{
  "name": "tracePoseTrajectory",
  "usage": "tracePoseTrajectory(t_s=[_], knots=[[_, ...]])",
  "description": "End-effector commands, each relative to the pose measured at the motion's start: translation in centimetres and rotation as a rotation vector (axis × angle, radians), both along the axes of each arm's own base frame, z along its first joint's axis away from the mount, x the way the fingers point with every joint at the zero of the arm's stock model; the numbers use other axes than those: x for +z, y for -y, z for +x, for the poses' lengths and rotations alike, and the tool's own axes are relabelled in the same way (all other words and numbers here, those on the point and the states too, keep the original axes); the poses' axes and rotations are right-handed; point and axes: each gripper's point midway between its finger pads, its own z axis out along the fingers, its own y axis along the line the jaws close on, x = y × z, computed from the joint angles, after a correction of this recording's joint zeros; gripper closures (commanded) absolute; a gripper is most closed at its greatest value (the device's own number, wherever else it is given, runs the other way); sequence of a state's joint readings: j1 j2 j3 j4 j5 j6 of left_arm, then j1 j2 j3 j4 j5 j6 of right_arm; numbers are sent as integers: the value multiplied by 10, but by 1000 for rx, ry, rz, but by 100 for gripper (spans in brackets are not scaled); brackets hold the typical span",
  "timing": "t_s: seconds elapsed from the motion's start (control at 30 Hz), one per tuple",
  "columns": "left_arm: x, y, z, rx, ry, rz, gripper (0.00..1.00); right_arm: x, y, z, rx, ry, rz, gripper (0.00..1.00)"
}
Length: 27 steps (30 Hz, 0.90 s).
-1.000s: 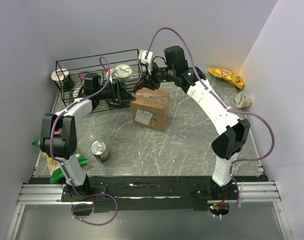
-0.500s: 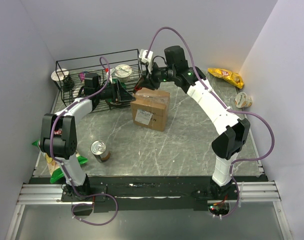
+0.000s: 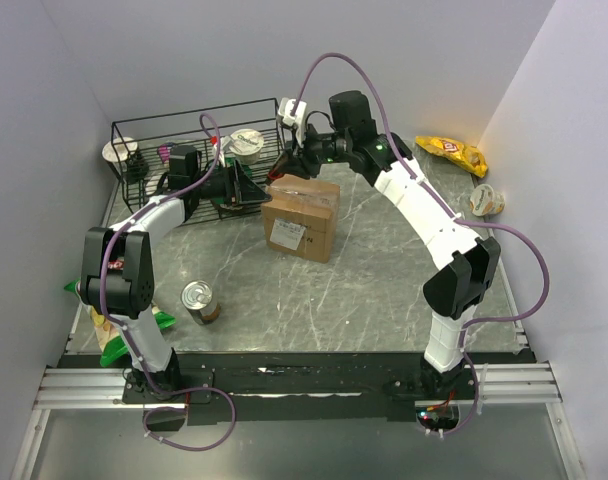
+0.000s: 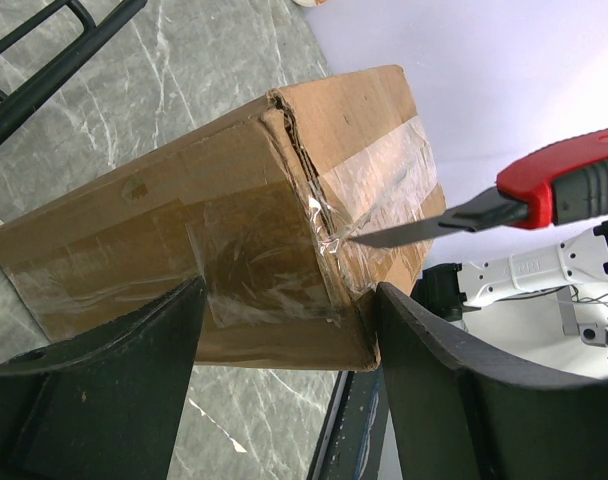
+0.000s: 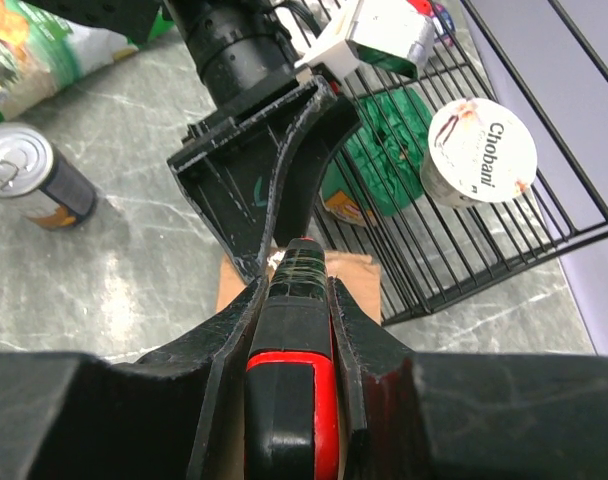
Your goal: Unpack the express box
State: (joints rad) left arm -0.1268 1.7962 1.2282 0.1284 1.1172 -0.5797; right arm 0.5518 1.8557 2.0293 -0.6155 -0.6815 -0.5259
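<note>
Cutting step on the express box, which sits closed and taped near the middle of the desk, just beside the black wire basket.

My right hand is clamped narrow around a red and black utility knife. The blade has its tip right at the clear tape, where it wraps over the top edge at the box's end. My left hand is spread wide, with both fingers at that same end of the box. I can't tell if the fingers actually press the cardboard or just sit close.

So I'd say it's early: the flaps are shut and nothing is out yet. The next move looks like drawing the blade along the taped seam, shallow so it doesn't hit whatever is inside. The left hand needs to keep the box from sliding. The blade is close to my left fingers, so that's the bit to watch.
</note>
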Motion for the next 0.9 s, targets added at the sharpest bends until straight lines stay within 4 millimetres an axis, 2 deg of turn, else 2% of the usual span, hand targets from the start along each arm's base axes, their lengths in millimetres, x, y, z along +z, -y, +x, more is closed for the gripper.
tracePoseTrajectory(t_s=[0.0, 0.33, 0.87], knots=[[-58, -4, 9, 88, -78, 130, 28, 22, 1, 5, -2, 81, 12, 100], [-60, -5, 10, 90, -83, 133, 28, 11, 1, 2, 14, 46, -21, 100], [-64, -5, 10, 103, -91, 145, 29, 0, 16, 15, -68, 55, -114, 100]])
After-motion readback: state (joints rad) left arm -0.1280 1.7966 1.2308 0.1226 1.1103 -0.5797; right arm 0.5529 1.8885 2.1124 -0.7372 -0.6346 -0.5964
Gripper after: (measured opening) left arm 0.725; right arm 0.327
